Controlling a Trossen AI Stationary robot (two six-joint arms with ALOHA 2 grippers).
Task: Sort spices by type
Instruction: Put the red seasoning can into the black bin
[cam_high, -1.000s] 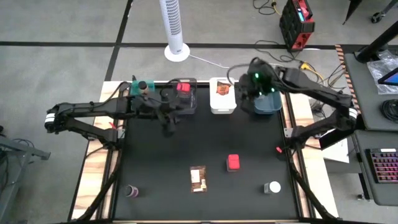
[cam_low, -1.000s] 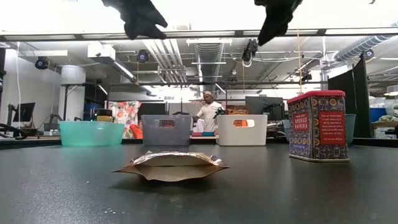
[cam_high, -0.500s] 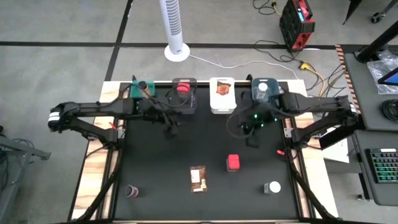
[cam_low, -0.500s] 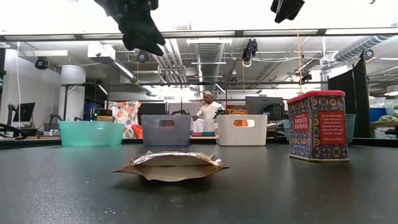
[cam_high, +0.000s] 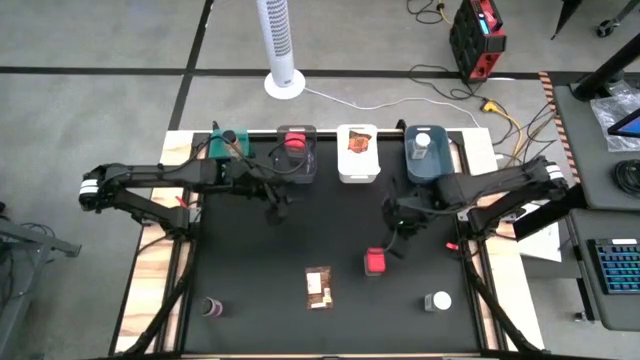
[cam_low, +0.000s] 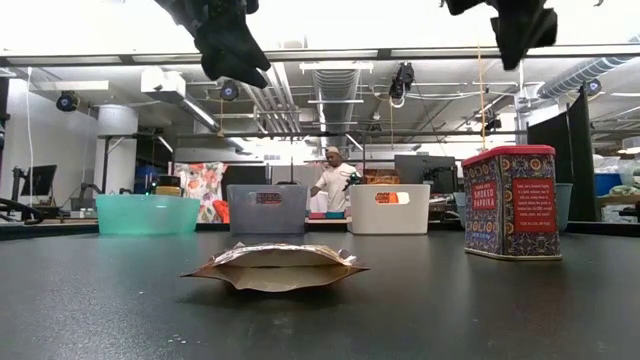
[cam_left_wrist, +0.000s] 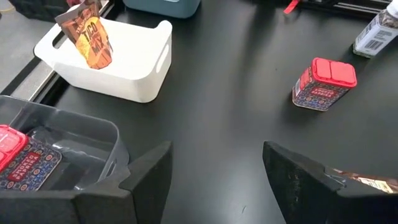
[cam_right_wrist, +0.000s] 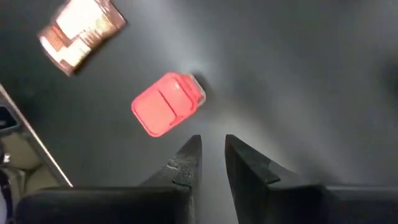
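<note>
A red square tub stands on the black table; my right gripper hovers just to its far right, fingers pointing down with a narrow gap and nothing between them. A flat brown packet lies left of the tub. Farther toward the near edge stand a white-capped jar and a dark-capped bottle. My left gripper hangs open above the table, in front of the grey bin, which holds another red tub.
Along the far edge stands a row of bins: teal, grey, white with an orange-brown packet leaning inside, and blue with a white-capped jar. A person shows in the room beyond.
My right gripper has swung from over the blue bin toward the table's near edge and somewhat left, sinking and rolling about its own axis, and now hangs beside the red tub on the table.
</note>
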